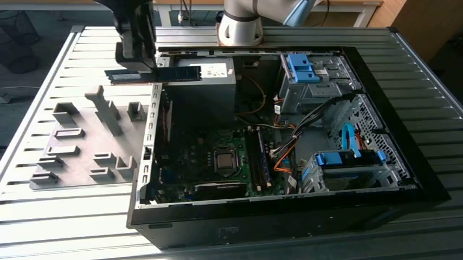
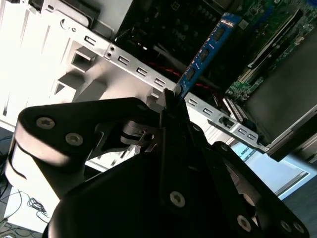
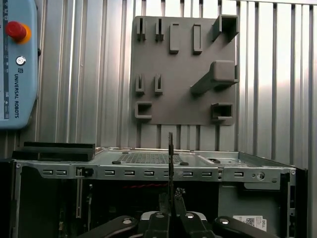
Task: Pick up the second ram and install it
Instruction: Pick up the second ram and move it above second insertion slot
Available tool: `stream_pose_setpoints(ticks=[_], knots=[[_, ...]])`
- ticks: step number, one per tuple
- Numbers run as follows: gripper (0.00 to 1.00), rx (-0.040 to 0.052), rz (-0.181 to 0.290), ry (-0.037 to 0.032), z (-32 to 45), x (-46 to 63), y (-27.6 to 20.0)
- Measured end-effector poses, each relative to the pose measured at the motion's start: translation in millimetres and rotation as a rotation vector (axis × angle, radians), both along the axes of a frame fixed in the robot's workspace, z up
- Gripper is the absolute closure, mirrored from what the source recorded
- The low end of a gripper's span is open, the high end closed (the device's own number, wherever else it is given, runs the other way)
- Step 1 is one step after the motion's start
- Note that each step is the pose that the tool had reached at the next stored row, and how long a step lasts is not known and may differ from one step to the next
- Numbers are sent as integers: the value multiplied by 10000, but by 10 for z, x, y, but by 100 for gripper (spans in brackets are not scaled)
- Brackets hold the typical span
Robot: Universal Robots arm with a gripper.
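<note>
The second ram (image 1: pixel 177 73) is a thin blue-green stick with dark chips, held level above the back left corner of the open computer case (image 1: pixel 405 135). My gripper (image 1: pixel 142 71) is shut on the middle of it. In the second wrist view the ram (image 2: pixel 207 48) sticks out from the closed gripper (image 2: pixel 173 100) towards the motherboard (image 2: pixel 257 25). The first wrist view shows the ram (image 3: pixel 171 153) edge-on, rising from the gripper (image 3: pixel 171 201) over the case's rear wall. The long black memory slots (image 1: pixel 258 157) lie on the motherboard, to the exterior view's right of the processor socket (image 1: pixel 225 160).
A grey fixture plate (image 1: pixel 79 162) with raised blocks lies on the slatted table, at the exterior view's left of the case. Inside the case are a power supply (image 1: pixel 206 81), blue drive cages (image 1: pixel 347 162) and loose cables. A teach pendant (image 3: pixel 17 64) lies on the table.
</note>
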State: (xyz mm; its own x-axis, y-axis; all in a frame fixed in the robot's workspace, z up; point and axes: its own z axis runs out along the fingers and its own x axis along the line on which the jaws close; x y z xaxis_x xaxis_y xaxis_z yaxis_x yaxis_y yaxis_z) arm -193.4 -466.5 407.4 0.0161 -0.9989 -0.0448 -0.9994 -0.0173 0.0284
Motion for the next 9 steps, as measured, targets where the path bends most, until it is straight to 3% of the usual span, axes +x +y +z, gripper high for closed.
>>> stream_pose_setpoints(ticks=[9], knots=[[86,0,0,0,0,156,0]])
